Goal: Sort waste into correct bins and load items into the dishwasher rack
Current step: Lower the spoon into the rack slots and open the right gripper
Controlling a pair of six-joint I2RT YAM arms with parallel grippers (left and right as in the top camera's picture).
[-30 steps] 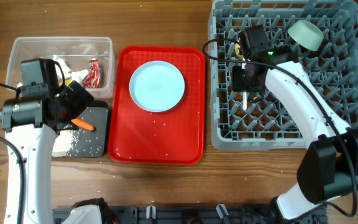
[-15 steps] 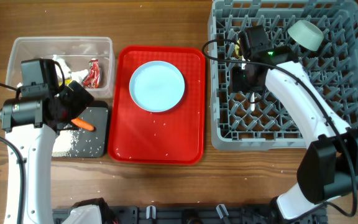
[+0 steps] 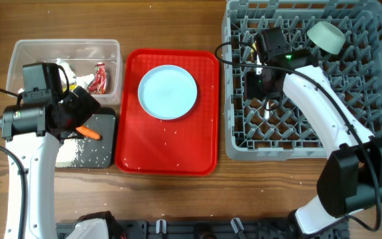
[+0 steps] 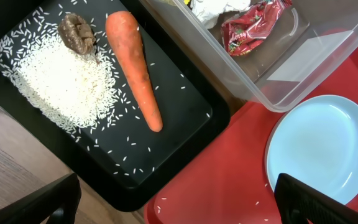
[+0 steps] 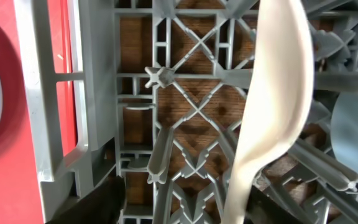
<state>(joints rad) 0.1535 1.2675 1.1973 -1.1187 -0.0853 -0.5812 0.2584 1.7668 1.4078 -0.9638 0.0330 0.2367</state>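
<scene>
Table (image 3: 178, 199): wood, visible grain.
Dishwasher rack (image 3: 310, 151): grey moulded plastic, matt.
Spoon (image 5: 272, 93): white plastic, smooth, faint sheen.
Red tray (image 3: 168, 149): plastic, glossy.
Plate (image 4: 319, 149): light blue, smooth, soft sheen.
Clear tub (image 4: 309, 62): transparent plastic, shiny.
Black tray (image 4: 185, 118): matt.
Red wrapper (image 4: 253, 28): crinkled glossy film.
Carrot (image 4: 135, 68): matt skin.

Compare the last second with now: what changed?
The right gripper opened and the spoon is still at its right finger, above the rack. The left gripper stayed open and did not move. The carrot and the plate stayed put.
</scene>
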